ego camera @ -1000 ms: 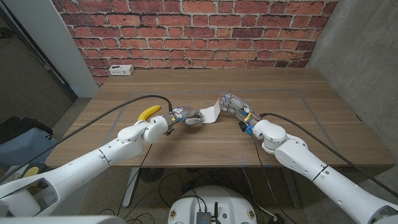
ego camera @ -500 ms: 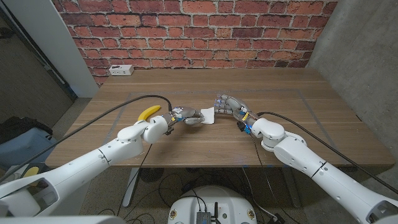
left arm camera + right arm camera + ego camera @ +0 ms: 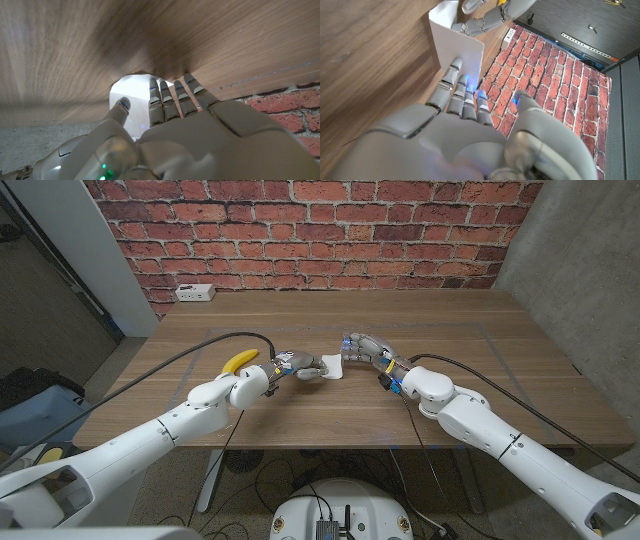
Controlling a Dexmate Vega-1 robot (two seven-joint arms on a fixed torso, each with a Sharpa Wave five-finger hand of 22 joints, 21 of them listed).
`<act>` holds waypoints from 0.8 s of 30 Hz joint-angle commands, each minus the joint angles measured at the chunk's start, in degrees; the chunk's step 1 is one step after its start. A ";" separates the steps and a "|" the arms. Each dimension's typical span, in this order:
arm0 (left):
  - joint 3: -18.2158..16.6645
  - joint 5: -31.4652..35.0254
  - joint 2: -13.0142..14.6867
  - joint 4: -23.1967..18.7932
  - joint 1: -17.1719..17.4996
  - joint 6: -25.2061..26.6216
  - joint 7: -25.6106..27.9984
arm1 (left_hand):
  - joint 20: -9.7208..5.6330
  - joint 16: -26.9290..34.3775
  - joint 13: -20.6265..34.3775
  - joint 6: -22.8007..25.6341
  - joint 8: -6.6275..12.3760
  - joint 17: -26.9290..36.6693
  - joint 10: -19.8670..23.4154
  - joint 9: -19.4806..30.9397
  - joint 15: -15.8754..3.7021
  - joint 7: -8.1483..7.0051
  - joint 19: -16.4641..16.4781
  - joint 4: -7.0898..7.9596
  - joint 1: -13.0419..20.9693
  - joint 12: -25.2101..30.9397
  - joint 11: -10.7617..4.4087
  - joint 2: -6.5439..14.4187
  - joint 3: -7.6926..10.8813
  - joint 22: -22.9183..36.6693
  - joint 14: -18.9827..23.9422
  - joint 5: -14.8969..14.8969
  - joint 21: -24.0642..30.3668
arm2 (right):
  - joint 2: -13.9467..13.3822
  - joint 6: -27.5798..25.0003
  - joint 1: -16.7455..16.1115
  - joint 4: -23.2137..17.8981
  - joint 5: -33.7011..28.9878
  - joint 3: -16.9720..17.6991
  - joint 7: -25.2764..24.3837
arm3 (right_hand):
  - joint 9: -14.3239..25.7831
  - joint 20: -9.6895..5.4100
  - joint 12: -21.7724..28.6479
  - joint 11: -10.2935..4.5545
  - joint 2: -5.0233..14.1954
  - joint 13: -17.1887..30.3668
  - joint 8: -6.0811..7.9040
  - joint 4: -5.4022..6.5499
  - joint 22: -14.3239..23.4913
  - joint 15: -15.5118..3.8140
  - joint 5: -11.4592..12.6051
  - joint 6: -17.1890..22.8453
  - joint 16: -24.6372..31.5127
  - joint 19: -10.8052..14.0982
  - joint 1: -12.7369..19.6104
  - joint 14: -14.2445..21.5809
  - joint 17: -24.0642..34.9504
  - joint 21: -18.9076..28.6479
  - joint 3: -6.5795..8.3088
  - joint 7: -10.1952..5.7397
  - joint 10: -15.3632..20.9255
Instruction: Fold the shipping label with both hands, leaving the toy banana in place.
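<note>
The white shipping label [image 3: 333,366] lies mid-table between my two hands, its right part turned up and over. My left hand [image 3: 300,368] rests its fingers [image 3: 170,97] on the label [image 3: 131,92], thumb apart. My right hand [image 3: 366,350] comes from the other side with straight fingers [image 3: 462,92] touching the raised face of the label [image 3: 454,40], thumb off the paper. Across that sheet, the left hand's fingers [image 3: 481,22] lie on its left edge. The yellow toy banana [image 3: 238,360] lies on the wood to the left, beside my left wrist.
A white power strip [image 3: 194,293] sits at the table's far left edge below the brick wall. Black cables run along both forearms. Bare wood [image 3: 470,340] stretches right of my right hand.
My right hand has moved left toward my left hand, pushing the raised label edge over and down. The label now looks lower and narrower. The left hand and the banana have stayed put.
</note>
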 commanded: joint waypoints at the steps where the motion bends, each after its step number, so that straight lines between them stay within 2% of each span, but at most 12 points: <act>1: 0.19 -0.32 -0.20 0.95 -0.60 -0.58 -0.29 | 0.02 -0.05 0.10 -0.42 -0.09 -0.09 -0.19 0.03 -2.17 0.01 0.53 0.08 -0.09 -0.05 0.15 -0.16 0.39 0.21 -0.33 0.22 -0.20 | 0.61 -0.13 1.89 1.55 -1.75 -1.31 1.70 | -0.02 0.19 0.42 -0.08 0.02 -0.04 0.30 -0.42 0.27 0.20 0.01 0.98 0.53 0.40 0.01 0.66 0.10 0.26 0.26 2.13 1.37; 7: 0.25 -0.56 -0.20 1.30 -0.71 -0.66 -0.47 | 0.00 0.03 0.10 -0.27 0.02 -0.08 -0.02 0.03 -2.16 -0.04 0.57 0.08 -0.13 0.05 0.19 -0.21 0.38 0.22 -0.21 0.21 -0.28 | 0.44 -1.89 3.54 1.92 -2.09 -2.34 3.71 | -0.05 0.56 0.60 -0.07 -0.23 -0.08 0.60 -0.35 0.26 0.54 -0.04 2.79 0.45 0.72 -0.31 0.85 0.06 0.34 0.22 1.85 3.11; 11: 0.31 -0.68 -0.24 1.57 -0.80 -0.71 -0.52 | -0.02 0.04 0.10 -0.33 0.01 -0.08 0.02 0.03 -2.20 0.03 0.61 0.07 -0.16 0.09 0.21 -0.26 0.37 0.22 -0.21 0.21 -0.30 | 0.03 -3.06 5.11 1.98 -3.27 -3.43 5.26 | -0.05 0.91 0.34 0.63 -0.44 -0.09 0.65 0.04 0.26 1.03 -0.18 3.87 0.30 0.58 -1.02 0.53 0.16 0.25 -0.11 2.22 3.41; 17: 0.47 -0.94 -0.40 2.23 -1.11 -1.18 -0.51 | -0.08 -0.01 0.10 -0.49 -0.02 -0.08 -0.18 0.03 -2.29 -0.10 0.63 0.07 -0.19 0.03 0.15 -0.32 0.35 0.22 -0.35 0.20 -0.37 | -0.34 -5.51 7.28 1.61 -5.15 -4.85 6.63 | -0.03 0.65 -0.45 0.63 -0.46 -0.08 0.11 0.81 0.28 0.97 -0.24 3.71 -0.11 -0.90 -2.19 -0.77 0.33 -0.23 -0.59 1.86 2.63; 24: 0.78 -1.12 -0.71 2.89 -1.54 -1.61 -0.70 | -0.26 -0.02 0.11 -0.61 0.00 -0.08 -0.44 0.03 -2.33 0.00 0.68 0.05 -0.27 -0.02 -0.02 -0.47 0.30 0.23 -0.45 0.19 -0.47 | -0.36 -6.16 7.90 1.62 -5.66 -5.07 7.18 | -0.03 0.12 -1.05 0.16 -0.40 -0.04 -0.52 1.52 0.31 0.49 -0.16 3.23 -0.18 -1.89 -3.23 -1.36 0.39 -0.28 -0.86 1.28 2.33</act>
